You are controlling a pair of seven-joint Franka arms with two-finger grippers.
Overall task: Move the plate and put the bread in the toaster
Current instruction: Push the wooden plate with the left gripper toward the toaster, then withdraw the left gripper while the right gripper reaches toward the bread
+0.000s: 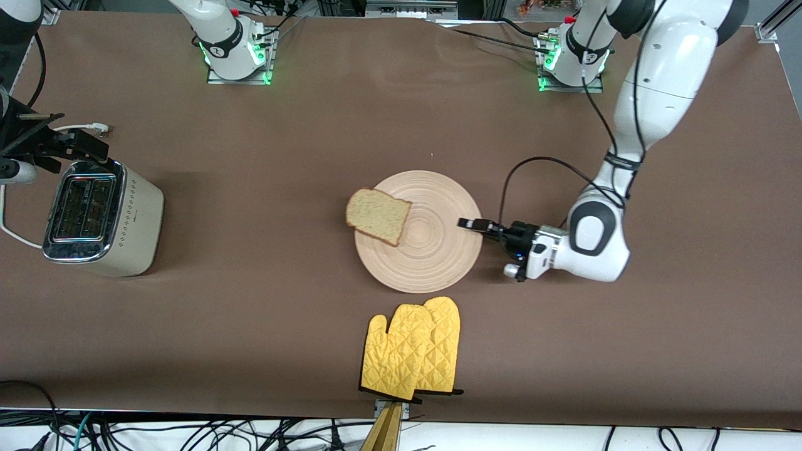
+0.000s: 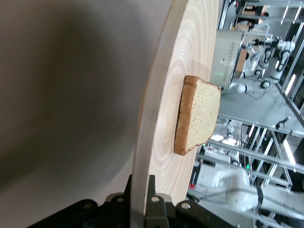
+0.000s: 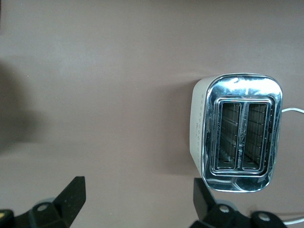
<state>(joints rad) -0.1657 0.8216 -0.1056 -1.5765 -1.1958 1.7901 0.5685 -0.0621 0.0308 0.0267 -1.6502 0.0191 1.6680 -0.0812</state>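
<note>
The pale wooden plate (image 1: 438, 250) is held up above the middle of the table. The slice of bread (image 1: 378, 216) rests on it, overhanging the rim toward the right arm's end. My left gripper (image 1: 471, 224) is at the plate's edge toward the left arm's end, shut on the rim. In the left wrist view the plate's rim (image 2: 156, 118) runs between the jaws of the left gripper (image 2: 145, 183), with the bread (image 2: 197, 116) farther along the plate. The cream toaster (image 1: 100, 216) stands at the right arm's end, both slots empty. My right gripper (image 1: 69, 145) hangs open above the table by the toaster (image 3: 242, 133), empty.
A pair of yellow oven mitts (image 1: 410, 351) lies near the table's front edge, nearer to the front camera than the plate. The toaster's white cord (image 1: 12, 232) loops off the table's end, and its plug (image 1: 94, 128) lies beside the toaster.
</note>
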